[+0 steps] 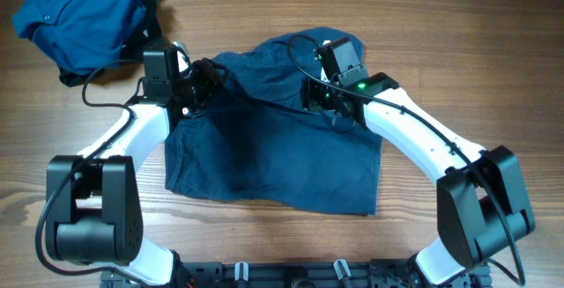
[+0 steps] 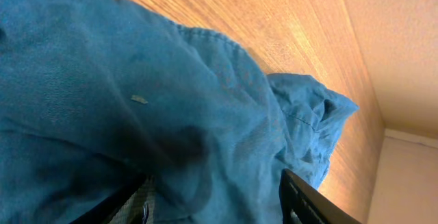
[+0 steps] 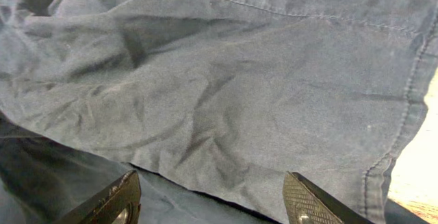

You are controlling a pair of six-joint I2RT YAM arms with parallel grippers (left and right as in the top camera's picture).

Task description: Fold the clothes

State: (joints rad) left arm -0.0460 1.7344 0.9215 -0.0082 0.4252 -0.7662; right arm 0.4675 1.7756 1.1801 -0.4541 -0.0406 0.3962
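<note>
You look to be starting a fold of the shorts (image 1: 273, 160) mid-counter (image 1: 458, 33). Left hand (image 2: 215, 190) and right hand (image 3: 212, 193) sit spread over the near edge of their upper layer. Next, pinch cloth cleanly.

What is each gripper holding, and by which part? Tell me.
Nothing is clamped. The left gripper and right gripper both stand open over the navy shorts, at its upper part, cloth between the fingers but unpinched.
</note>
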